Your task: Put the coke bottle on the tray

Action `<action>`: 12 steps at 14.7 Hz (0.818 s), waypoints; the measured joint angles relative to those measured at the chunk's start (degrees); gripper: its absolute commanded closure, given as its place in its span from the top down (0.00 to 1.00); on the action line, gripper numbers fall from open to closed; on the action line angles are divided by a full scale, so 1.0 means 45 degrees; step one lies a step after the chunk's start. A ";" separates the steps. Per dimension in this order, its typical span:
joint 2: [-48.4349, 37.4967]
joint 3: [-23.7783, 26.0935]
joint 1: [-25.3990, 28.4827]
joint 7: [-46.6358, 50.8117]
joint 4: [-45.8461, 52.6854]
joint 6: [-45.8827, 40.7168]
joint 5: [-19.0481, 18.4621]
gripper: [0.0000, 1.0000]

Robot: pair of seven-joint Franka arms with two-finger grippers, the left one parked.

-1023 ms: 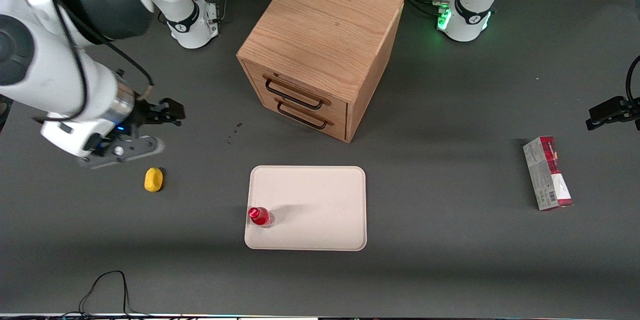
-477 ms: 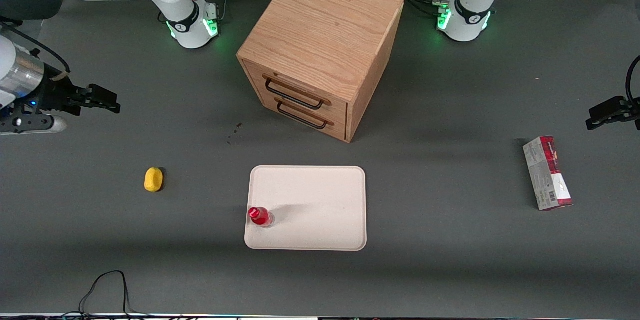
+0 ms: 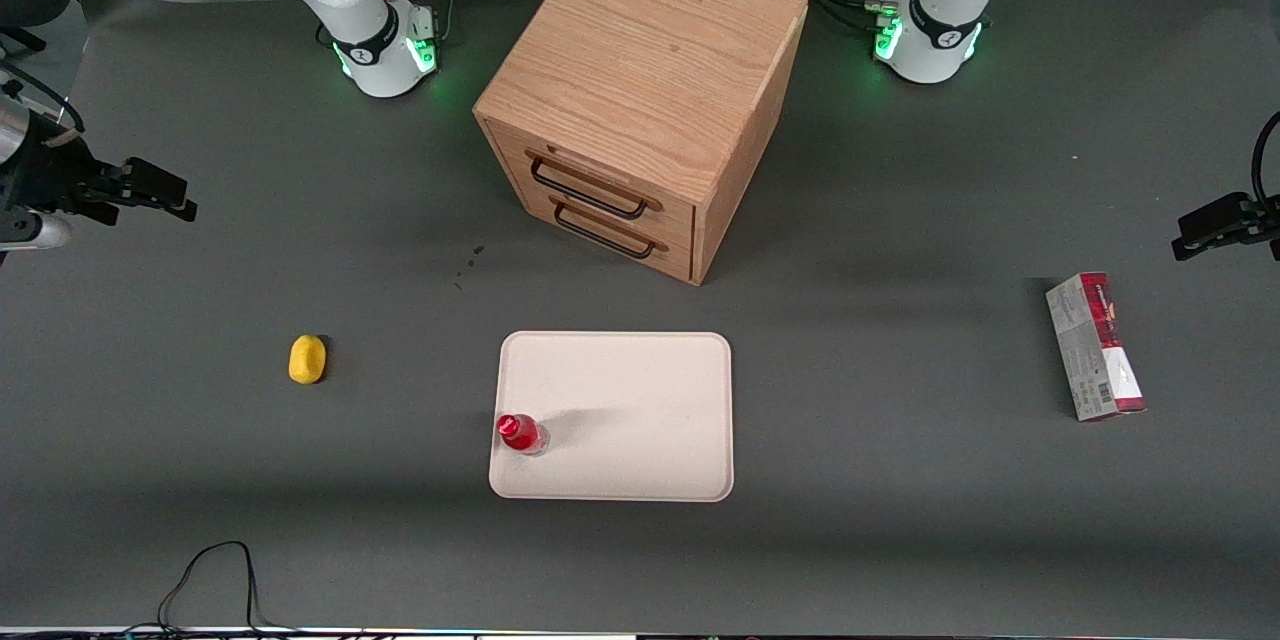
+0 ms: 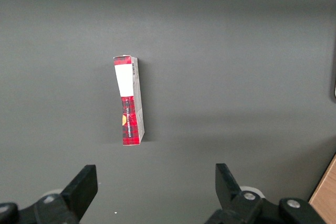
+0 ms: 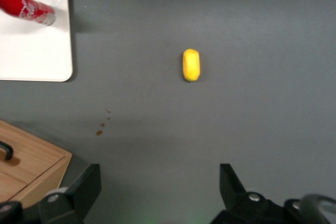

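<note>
Bottle (image 3: 520, 433) upright on the tray (image 3: 640, 390) near its corner toward the working arm, gripper (image 3: 150, 190) empty, fingers apart, pulled farther off to the table's edge: placement apparently done.

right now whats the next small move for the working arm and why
Probably none beyond parking. The coke bottle stands upright on the tray, near its edge toward the working arm's end, so the placing looks done. The gripper is open, holds nothing, and hangs far off at the working arm's end of the table. I would just hold it there.
</note>
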 measured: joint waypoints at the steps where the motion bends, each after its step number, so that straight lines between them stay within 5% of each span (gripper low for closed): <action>1: 0.0001 0.0017 -0.0075 0.0001 0.0118 -0.0026 -0.0061 1.00; 5: 0.0007 0.0975 -0.1313 0.0001 0.0500 -0.0325 -0.0078 1.00; 12: 0.0148 0.1195 -0.1448 0.0001 0.0859 -0.0528 -0.0079 1.00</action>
